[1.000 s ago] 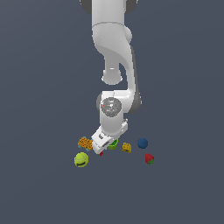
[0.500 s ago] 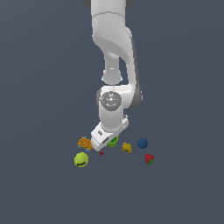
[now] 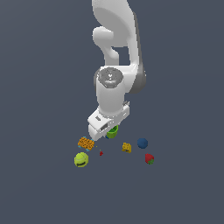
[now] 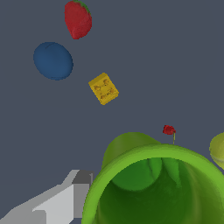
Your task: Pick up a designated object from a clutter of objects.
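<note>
Now your end effector [image 3: 110, 132] has risen since a second ago | it pinches the green cup [image 4: 153, 183], lifted off the bench [image 3: 183, 183] | orange block [image 3: 85, 143] and blue ball [image 4: 53, 60] stay below | your pick looks nearly done.

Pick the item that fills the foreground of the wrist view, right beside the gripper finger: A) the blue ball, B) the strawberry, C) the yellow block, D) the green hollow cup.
D: the green cup looms large with its hollow inside showing next to the grey finger, while the blue ball, strawberry and yellow block lie apart from it.
</note>
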